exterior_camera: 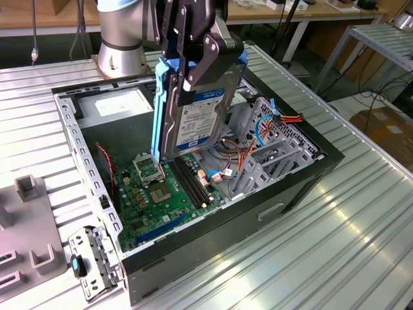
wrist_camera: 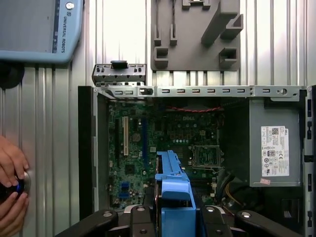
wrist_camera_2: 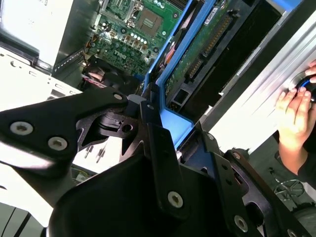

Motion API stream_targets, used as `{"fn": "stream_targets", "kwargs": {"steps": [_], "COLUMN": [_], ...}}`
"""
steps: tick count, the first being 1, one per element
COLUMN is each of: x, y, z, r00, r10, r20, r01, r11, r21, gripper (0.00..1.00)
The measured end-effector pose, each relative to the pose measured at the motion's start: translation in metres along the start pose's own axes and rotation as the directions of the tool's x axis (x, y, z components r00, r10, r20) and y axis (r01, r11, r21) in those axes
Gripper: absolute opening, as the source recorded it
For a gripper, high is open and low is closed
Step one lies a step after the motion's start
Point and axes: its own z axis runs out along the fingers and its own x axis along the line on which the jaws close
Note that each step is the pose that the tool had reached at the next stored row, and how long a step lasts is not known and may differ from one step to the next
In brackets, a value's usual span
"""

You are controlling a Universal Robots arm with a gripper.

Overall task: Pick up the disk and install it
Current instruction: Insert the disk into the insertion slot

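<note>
My gripper (exterior_camera: 197, 55) is shut on the disk (exterior_camera: 193, 113) and holds it upright on edge above the open computer case (exterior_camera: 303, 187). The disk's white label with a blue band faces the exterior view's right, and blue rails run along its sides. Its lower edge hangs high above the green motherboard (exterior_camera: 155, 194), near the memory slots. In the first wrist view the disk's blue rail (wrist_camera: 173, 187) shows between the black fingers of the gripper (wrist_camera: 173, 222), over the motherboard (wrist_camera: 148, 143). In the second wrist view the disk (wrist_camera_2: 207, 49) extends away from the gripper (wrist_camera_2: 168, 133).
The case holds a grey power-supply box (exterior_camera: 116, 106), a metal drive cage (exterior_camera: 268, 152) and loose cables (exterior_camera: 284, 119). A loose metal bracket (exterior_camera: 93, 258) and a grey fixture (exterior_camera: 26, 239) lie beside the case. A person's hand (wrist_camera: 10, 187) rests on the table by a teach pendant (wrist_camera: 39, 29).
</note>
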Motion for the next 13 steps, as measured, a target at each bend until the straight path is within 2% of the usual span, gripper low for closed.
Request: {"fn": "stream_targets", "kwargs": {"steps": [4, 6, 9, 10, 13], "x": [0.0019, 0.0021, 0.0023, 0.0022, 0.0021], "y": [-0.0072, -0.0127, -0.0232, -0.0298, -0.0412], "z": [0.0003, 0.0004, 0.0005, 0.0006, 0.0007], "r00": [1.0000, 1.0000, 1.0000, 1.0000, 1.0000], "r10": [0.000, 0.000, 0.000, 0.000, 0.000], "r20": [0.0000, 0.0000, 0.0000, 0.0000, 0.0001], "r01": [0.000, 0.000, 0.000, 0.000, 0.000], "r11": [1.0000, 1.0000, 1.0000, 1.0000, 1.0000], "r21": [0.0000, 0.0000, 0.0001, 0.0000, 0.0000], "gripper": [0.37, 0.37, 0.37, 0.37, 0.37]}}
